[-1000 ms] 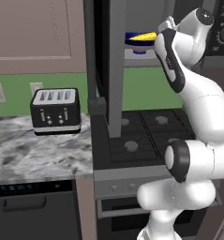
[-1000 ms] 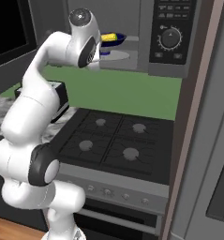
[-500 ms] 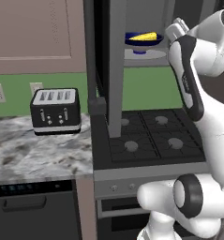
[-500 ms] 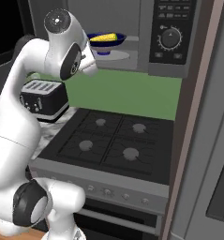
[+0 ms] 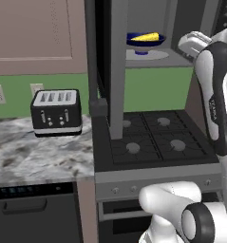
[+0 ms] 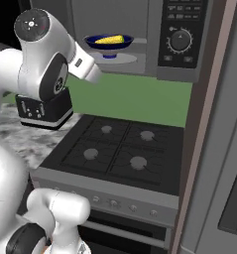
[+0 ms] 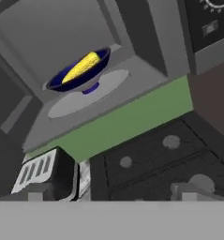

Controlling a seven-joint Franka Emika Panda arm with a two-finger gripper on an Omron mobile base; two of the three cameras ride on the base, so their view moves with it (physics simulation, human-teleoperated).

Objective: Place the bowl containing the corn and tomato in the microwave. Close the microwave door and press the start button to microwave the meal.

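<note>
1. The bowl [image 5: 144, 40] sits inside the microwave [image 6: 140, 37] on the white round tray [image 6: 121, 59]. It's about midway across the tray in the right base view, and the hand view [image 7: 79, 73] shows it resting on the tray's back part.
2. The corn [image 6: 109, 39] lies across the bowl, bright yellow and easy to spot in all three views. I can't make out the tomato, it may be tucked behind the corn.
3. The microwave door [image 5: 105, 61] is swung wide open, sticking out edge-on toward the camera in the left base view, above the stove [image 5: 153, 140].
4. The control strip [image 6: 179, 34] with its round knob is to the right of the cavity.
5. The gripper [image 7: 111, 193] is backed off from the microwave and holds nothing. Just its tips poke up at the bottom of the hand view, so I can't tell how wide it's set.
6. A black toaster [image 5: 55, 113] sits on the marble counter [image 5: 34, 156] left of the stove, well apart from everything else.
</note>
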